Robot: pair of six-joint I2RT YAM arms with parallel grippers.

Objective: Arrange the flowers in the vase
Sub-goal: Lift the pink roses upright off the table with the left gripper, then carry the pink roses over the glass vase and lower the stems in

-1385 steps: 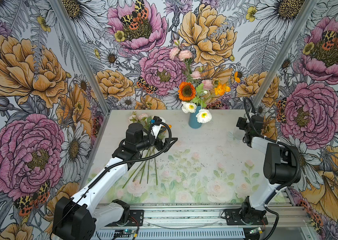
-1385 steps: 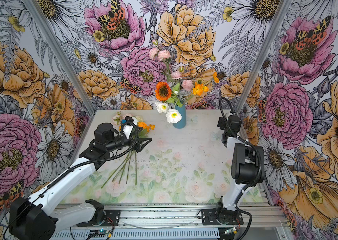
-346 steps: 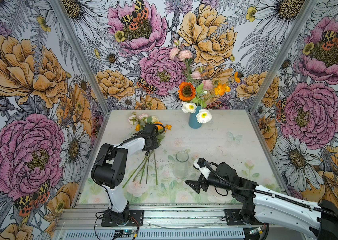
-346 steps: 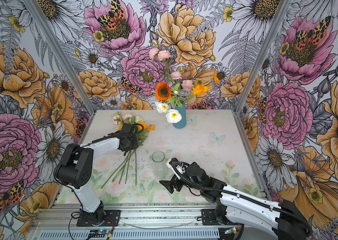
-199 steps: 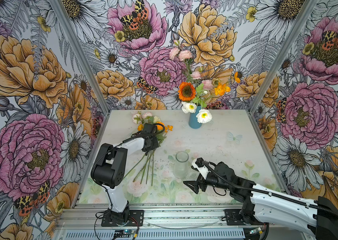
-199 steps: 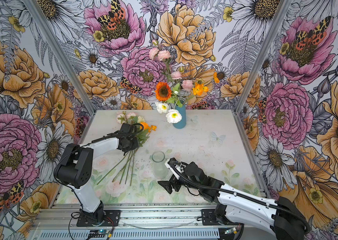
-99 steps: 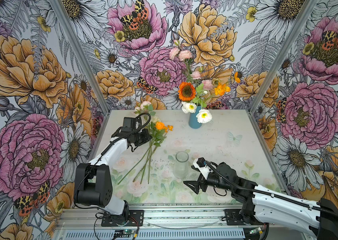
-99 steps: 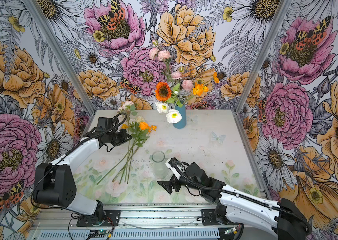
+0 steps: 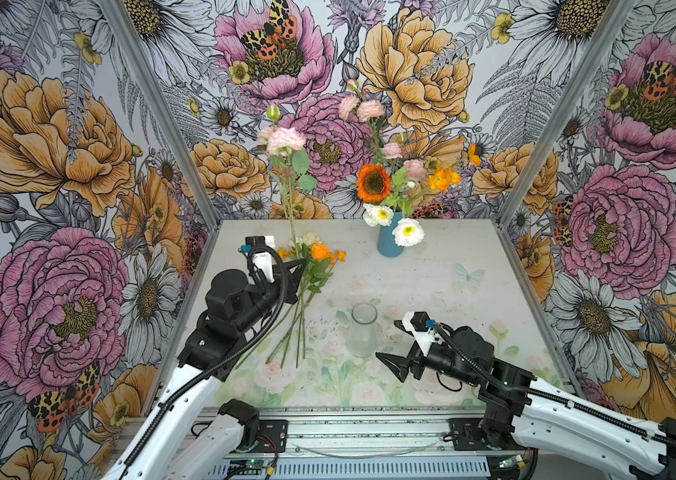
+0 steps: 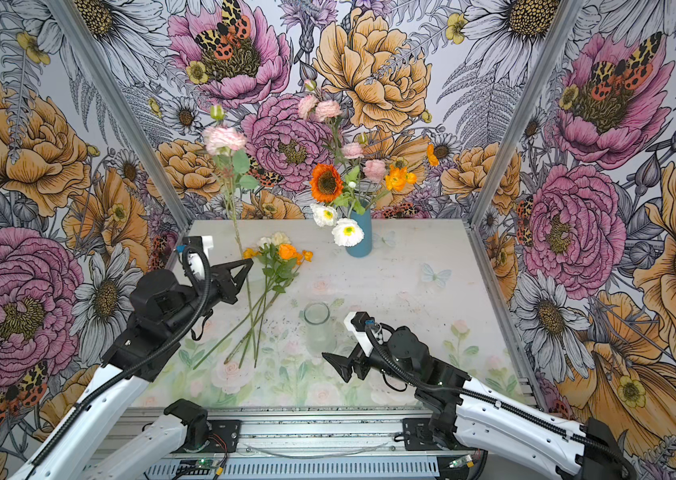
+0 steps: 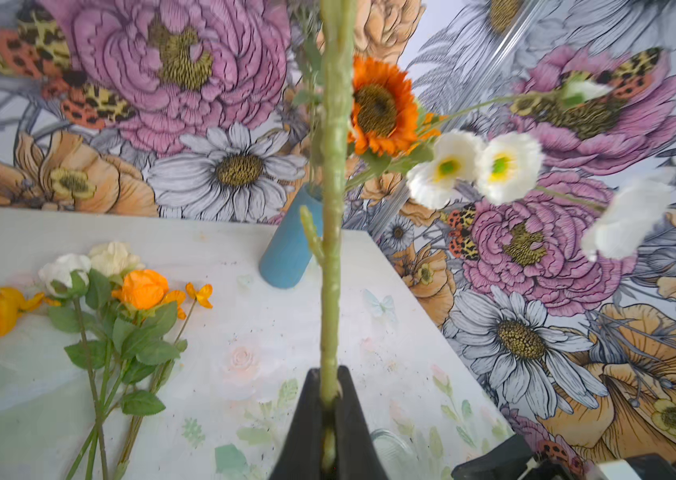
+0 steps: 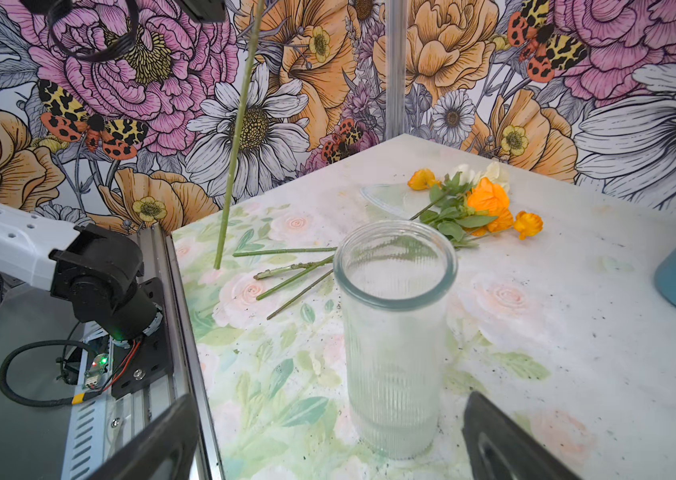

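Nearest, the right gripper (image 9: 392,363) gapes empty just beside the clear ribbed vase (image 9: 363,332); orange and cream flowers (image 9: 315,266) lie on the table (image 9: 452,257) nearby; the left gripper (image 9: 299,266) pinches a pink carnation (image 9: 284,139) by its stem, upright; farthest, a blue vase (image 9: 389,241) holds a bouquet (image 9: 373,183).

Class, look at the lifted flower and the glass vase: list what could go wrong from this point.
1. The left gripper pinches the pink flower partway up its long stem. The dangling end could miss the glass vase or knock it over, since the open right gripper is near it but not holding it.
2. Swinging across, that end may snag the loose flowers lying between.
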